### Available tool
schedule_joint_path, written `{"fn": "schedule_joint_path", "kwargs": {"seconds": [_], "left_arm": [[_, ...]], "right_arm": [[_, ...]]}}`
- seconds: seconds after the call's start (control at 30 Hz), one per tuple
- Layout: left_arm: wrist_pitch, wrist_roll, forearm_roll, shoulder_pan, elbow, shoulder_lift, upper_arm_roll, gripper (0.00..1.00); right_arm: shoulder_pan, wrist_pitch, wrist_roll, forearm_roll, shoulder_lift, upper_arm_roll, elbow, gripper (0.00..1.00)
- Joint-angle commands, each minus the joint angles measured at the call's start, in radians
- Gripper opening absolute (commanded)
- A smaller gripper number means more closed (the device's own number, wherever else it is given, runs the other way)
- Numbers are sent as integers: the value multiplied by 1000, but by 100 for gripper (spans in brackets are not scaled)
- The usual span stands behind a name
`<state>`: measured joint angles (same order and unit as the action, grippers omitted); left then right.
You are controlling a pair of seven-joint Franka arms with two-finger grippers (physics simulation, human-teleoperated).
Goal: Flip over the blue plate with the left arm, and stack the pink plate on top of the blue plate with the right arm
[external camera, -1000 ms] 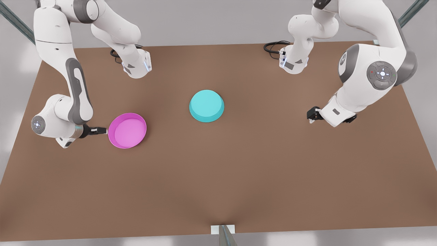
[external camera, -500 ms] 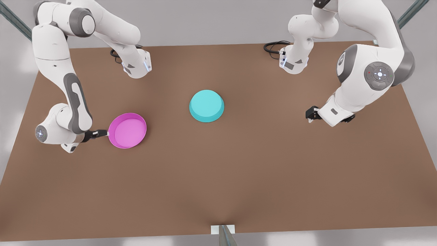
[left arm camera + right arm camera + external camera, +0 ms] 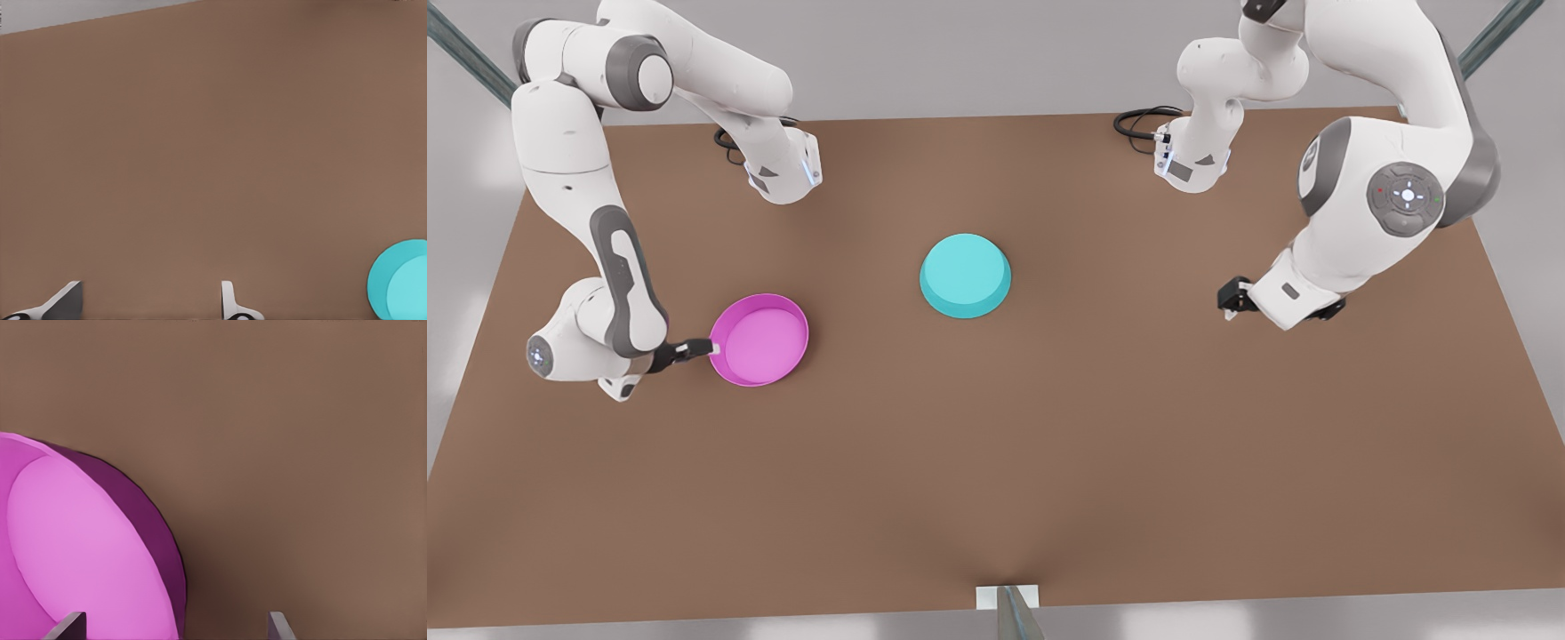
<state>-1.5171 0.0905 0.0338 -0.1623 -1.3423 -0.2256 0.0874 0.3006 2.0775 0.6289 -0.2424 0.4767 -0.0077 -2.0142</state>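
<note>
Blue plate (image 3: pixel 965 275) lies at table (image 3: pixel 1049 462) centre, base up: flip judged done. Pink plate (image 3: pixel 759 340) sits at its 8 o'clock, well apart, hollow up, not yet stacked. Both are round, shallow, smooth plastic dishes with sloped rims; the table is matt brown. Right gripper (image 3: pixel 704 348) is at the pink plate's 9 o'clock rim, fingers (image 3: pixel 277 625) spread, nothing pinched. Left gripper (image 3: pixel 1230 300) waits at the blue plate's 3 o'clock, well apart, fingers (image 3: pixel 229 301) spread and empty

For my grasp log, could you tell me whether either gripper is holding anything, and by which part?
Nothing is held. The right gripper is open at the pink plate's rim; the left gripper waits open, away from the blue plate.
</note>
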Motion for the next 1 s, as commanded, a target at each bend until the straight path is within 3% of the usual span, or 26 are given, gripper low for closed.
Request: {"fn": "schedule_joint_path", "kwargs": {"seconds": [0.0,0.33,0.37,0.4,0.5,0.97], "left_arm": [[0,0,1,0,-2,0,0,100],[6,8,-12,0,11,-60,-9,100],[5,5,-14,0,12,-60,-5,100],[5,8,-14,0,12,-58,-2,100],[6,11,-15,0,14,-51,-1,100],[5,11,-14,0,14,-57,-1,100]], "right_arm": [[0,3,0,0,0,0,0,100],[-11,32,-6,-2,20,6,0,95],[-11,36,-6,-2,22,6,0,91],[-11,36,-6,-2,23,6,0,78],[-11,36,-6,-2,28,6,2,67],[-3,38,-11,0,37,21,14,65]]}}
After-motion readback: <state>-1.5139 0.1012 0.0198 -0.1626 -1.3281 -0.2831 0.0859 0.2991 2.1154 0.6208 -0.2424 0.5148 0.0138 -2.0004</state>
